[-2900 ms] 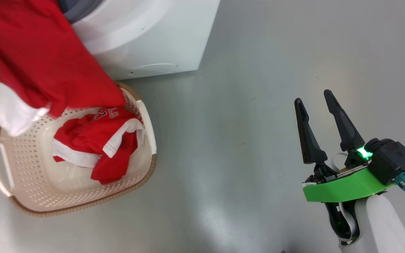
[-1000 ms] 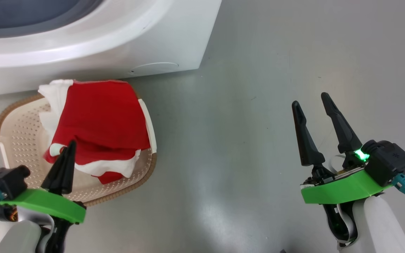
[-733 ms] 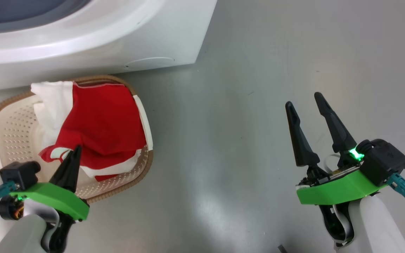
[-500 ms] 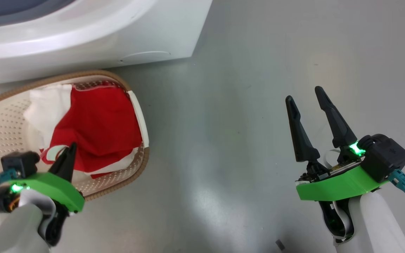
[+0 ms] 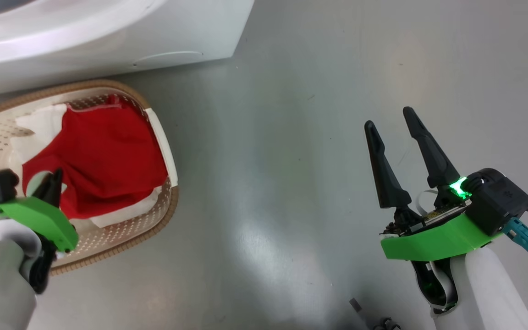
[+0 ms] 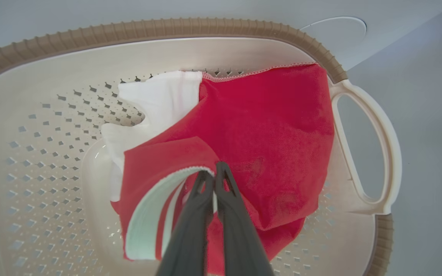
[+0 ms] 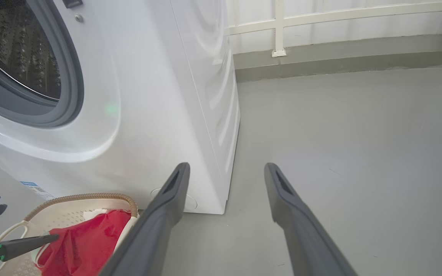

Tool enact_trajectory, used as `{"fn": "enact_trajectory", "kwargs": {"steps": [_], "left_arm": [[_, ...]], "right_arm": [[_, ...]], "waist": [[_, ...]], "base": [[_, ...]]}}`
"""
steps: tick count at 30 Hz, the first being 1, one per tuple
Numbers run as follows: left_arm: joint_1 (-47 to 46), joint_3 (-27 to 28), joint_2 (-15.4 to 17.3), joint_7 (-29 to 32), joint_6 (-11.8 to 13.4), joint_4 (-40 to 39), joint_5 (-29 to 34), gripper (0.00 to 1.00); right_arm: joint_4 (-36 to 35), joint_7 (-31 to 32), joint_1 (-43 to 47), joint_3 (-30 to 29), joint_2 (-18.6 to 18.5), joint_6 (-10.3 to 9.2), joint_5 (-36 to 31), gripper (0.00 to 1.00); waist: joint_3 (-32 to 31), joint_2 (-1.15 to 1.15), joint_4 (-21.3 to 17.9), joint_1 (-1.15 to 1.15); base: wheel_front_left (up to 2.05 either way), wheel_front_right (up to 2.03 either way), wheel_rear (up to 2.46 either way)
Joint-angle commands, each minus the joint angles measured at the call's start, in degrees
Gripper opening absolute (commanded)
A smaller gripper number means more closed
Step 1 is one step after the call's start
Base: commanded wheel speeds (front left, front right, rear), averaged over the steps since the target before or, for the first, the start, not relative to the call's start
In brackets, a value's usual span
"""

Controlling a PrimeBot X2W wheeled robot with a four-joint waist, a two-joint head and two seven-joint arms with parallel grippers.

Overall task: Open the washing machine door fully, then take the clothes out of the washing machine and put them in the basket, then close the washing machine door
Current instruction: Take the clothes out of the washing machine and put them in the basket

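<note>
Grey floor (image 5: 291, 183), smooth and glossy, with pale glare patches and a few faint scuffs. Small dark scrap (image 5: 354, 304) lies on it near the bottom edge of the head view. In the right wrist view the floor runs back to a wall with a grey base strip (image 7: 340, 65) and a white railing frame (image 7: 278, 27) above it.

White washing machine (image 5: 108, 32) stands on the floor at the upper left of the head view. Right wrist view shows its front opening uncovered, a grey rubber ring (image 7: 73, 88) around the perforated steel drum (image 7: 17, 57). Small blue label (image 7: 33, 188) sits low on the front, round panel (image 7: 190, 201) at the lower corner.

Basket (image 5: 122, 233) sits on the floor just in front of the machine: cream perforated walls, brown woven-look rim, pale side handle (image 6: 393, 157). Clothes (image 5: 103, 156) lie inside the basket, red fabric with white trim on top, a white piece (image 6: 155, 99) showing beside it on the machine side.

Left gripper (image 5: 54, 176) is over the basket, fingers pressed together, tips at the red cloth. White-lined edge of the cloth is pinched between them. Right gripper (image 5: 387, 117) is well apart from the basket, over bare floor, fingers spread wide, nothing between them.
</note>
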Motion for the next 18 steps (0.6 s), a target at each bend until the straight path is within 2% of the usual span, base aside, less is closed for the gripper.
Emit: {"fn": "enact_trajectory", "kwargs": {"steps": [1,3,4,5,6,7,8,18], "left_arm": [[-1.35,0.22,2.62,-0.12,-0.16,0.73,-0.83,0.0],[-2.34,-0.98,2.77,0.03,-0.16,1.43,-1.56,0.0],[-2.69,-1.55,2.76,0.24,-0.16,1.67,-1.99,0.33],[-3.0,-2.11,2.76,0.37,-0.16,1.82,-2.41,0.46],[-3.26,-2.62,2.76,0.44,-0.16,1.91,-2.86,0.65],[-3.47,-3.12,2.75,0.44,-0.16,1.95,-3.3,0.89],[-3.63,-3.62,2.76,0.42,-0.16,1.97,-3.71,1.0],[-4.1,-6.6,2.83,-0.07,-0.17,1.55,-7.83,1.0]], "right_arm": [[-1.63,-0.27,-0.35,0.9,0.26,0.09,0.77,1.0],[-1.7,-0.27,-0.5,0.88,0.26,0.09,0.75,1.0],[-1.67,-0.27,-0.58,0.87,0.26,0.09,0.72,1.0],[-1.62,-0.27,-0.66,0.85,0.26,0.09,0.7,1.0],[-1.56,-0.27,-0.74,0.82,0.26,0.09,0.69,1.0],[-1.51,-0.27,-0.81,0.79,0.26,0.09,0.68,1.0],[-1.45,-0.27,-0.88,0.76,0.26,0.09,0.68,1.0],[-0.81,-0.27,-1.28,0.53,0.26,0.09,0.5,1.0]], "waist": [[0.71,0.0,-0.2,0.0],[1.01,0.0,-0.2,0.0],[1.08,0.0,-0.19,0.0],[1.1,0.0,-0.16,0.0],[1.08,0.0,-0.12,0.0],[1.03,0.0,-0.07,0.0],[0.96,0.0,-0.01,0.0],[-0.33,0.0,0.91,0.0]], "base": [[0.0,0.0,0.0],[0.0,0.0,0.0],[0.0,0.0,0.0],[0.0,0.0,0.0],[0.0,0.0,0.0],[0.0,0.0,0.0],[0.0,0.0,0.0],[0.0,0.0,0.0]]}}
